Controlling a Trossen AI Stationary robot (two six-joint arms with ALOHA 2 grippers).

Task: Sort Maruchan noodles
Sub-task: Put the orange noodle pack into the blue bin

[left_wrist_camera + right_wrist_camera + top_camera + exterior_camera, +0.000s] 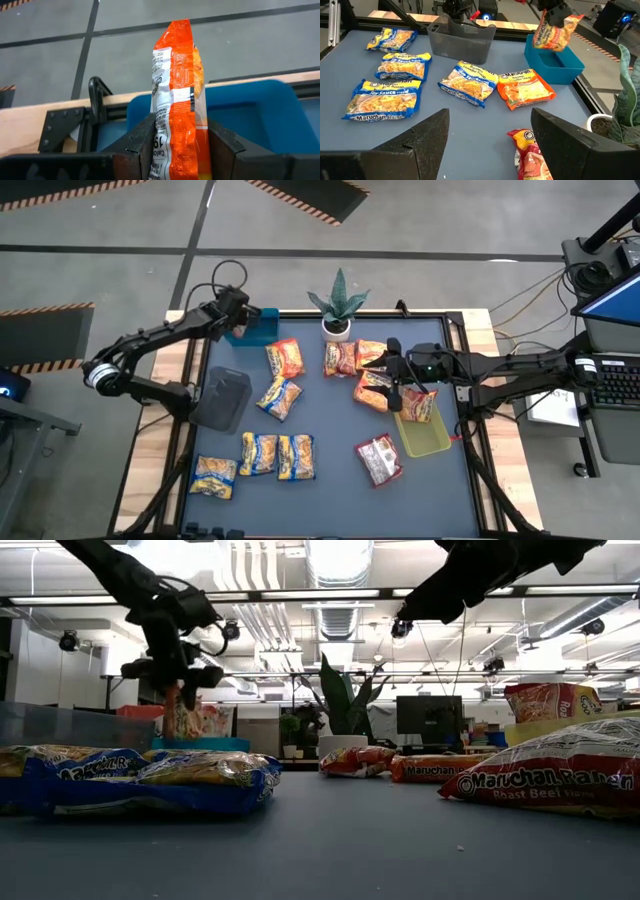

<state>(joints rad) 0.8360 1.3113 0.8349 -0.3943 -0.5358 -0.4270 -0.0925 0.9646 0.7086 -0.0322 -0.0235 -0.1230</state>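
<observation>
We risk dropping the orange packet outside the blue bin

Our left gripper (175, 150) pinches an orange packet (177, 95) edge-on above the blue bin (262, 328); released off-centre it could catch the rim. Our right gripper's (490, 145) fingers hang open over packets (370, 388) on the bench (330, 480)

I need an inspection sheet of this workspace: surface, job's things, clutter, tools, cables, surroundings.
Surface: dark blue table top, wooden edges.
Job's things: noodle packets lie scattered; one orange packet held over the blue bin; one packet in the yellow-green bin.
Clutter: potted plant; grey bin.
Tools: left tool shut on the orange packet; right tool open above the table.
Cables: black loops near the left arm; wires behind the right arm.
Surroundings: striped floor tape, laptop at right.
</observation>
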